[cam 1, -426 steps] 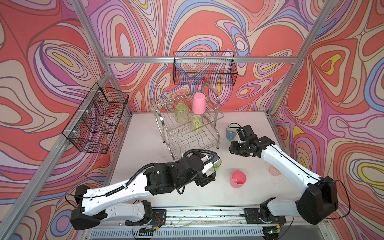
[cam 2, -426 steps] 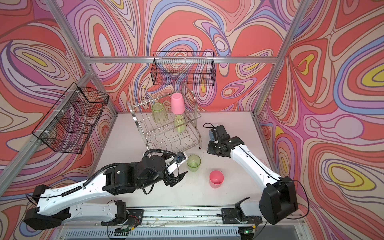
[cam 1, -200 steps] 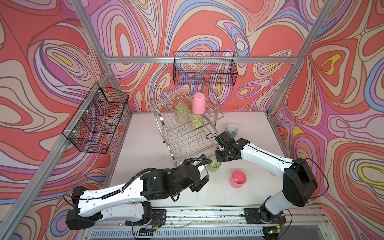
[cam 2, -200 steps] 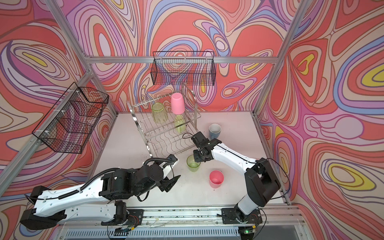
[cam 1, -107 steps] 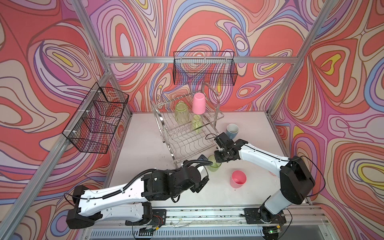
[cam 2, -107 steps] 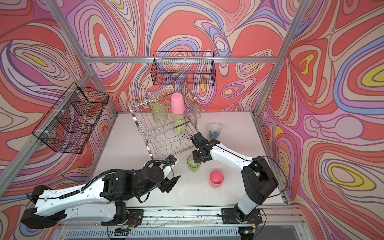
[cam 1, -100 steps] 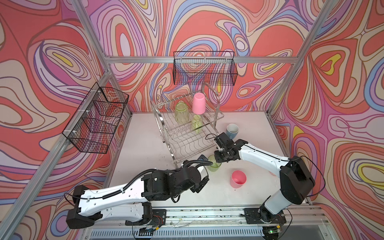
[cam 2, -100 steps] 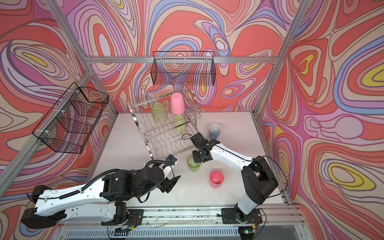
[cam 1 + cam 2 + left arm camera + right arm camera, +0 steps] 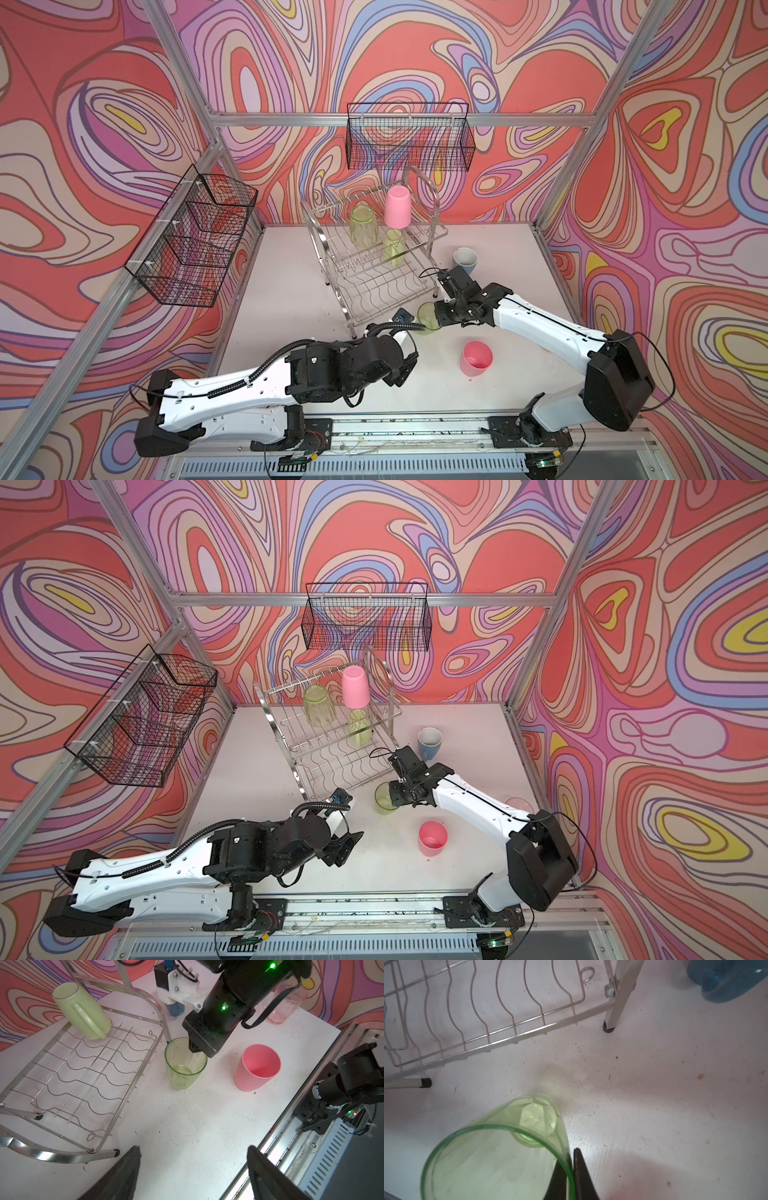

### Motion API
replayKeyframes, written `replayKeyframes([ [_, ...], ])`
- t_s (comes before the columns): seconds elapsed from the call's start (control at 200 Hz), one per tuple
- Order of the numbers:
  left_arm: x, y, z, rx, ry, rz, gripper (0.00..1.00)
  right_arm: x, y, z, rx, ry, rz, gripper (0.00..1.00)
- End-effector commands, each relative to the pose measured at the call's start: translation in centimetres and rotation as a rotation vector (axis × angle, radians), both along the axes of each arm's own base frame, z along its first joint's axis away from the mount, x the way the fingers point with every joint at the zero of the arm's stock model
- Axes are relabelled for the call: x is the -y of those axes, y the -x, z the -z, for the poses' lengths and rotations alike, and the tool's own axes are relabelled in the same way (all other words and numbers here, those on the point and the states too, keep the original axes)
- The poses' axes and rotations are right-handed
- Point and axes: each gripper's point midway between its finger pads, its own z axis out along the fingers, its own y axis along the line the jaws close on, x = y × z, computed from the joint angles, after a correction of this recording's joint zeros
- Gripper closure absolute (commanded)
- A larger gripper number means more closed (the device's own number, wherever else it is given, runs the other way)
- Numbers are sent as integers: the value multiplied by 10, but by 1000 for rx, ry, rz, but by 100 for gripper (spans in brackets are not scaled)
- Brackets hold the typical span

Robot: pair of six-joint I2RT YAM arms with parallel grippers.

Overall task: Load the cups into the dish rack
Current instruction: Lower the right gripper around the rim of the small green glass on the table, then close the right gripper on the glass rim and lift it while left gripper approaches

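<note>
A clear green cup (image 9: 428,319) (image 9: 383,800) (image 9: 184,1068) is held upright just off the white table just in front of the dish rack (image 9: 376,276) (image 9: 328,752) (image 9: 83,1064). My right gripper (image 9: 434,316) (image 9: 392,795) (image 9: 571,1153) is shut on its rim, one finger inside and one outside the wall. In the rack sit an upturned clear green cup (image 9: 363,226), a pink tumbler (image 9: 397,206) and a pale-green mug (image 9: 393,248). My left gripper (image 9: 405,369) (image 9: 348,845) (image 9: 193,1148) hangs open and empty over bare table, nearer the front edge.
A pink tumbler (image 9: 477,358) (image 9: 257,1068) stands upright right of the held cup. A blue mug (image 9: 464,259) (image 9: 726,978) is behind the right gripper, and a clear pinkish cup (image 9: 517,804) (image 9: 286,1003) is by the right wall. Black wire baskets (image 9: 191,241) (image 9: 409,137) hang on the walls.
The right gripper's jaws have closed on the rim of the clear green cup. The left arm has come down a little and its gripper has turned.
</note>
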Motion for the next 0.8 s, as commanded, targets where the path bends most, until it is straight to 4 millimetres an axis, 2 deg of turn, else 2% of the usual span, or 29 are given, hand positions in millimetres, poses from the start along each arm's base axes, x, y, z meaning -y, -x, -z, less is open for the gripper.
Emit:
replayKeyframes([
  [0.0,11,5,7,-62,69,-22,17,-2,-1,-19,76,-43,-1,100],
  [0.406,30,13,4,-167,223,-112,17,12,3,-67,273,-133,21,100],
  [0.601,19,12,-2,-263,375,-240,17,18,5,-87,375,-182,30,100],
  [0.791,18,16,-3,-360,532,-323,17,24,9,-97,447,-212,37,100],
])
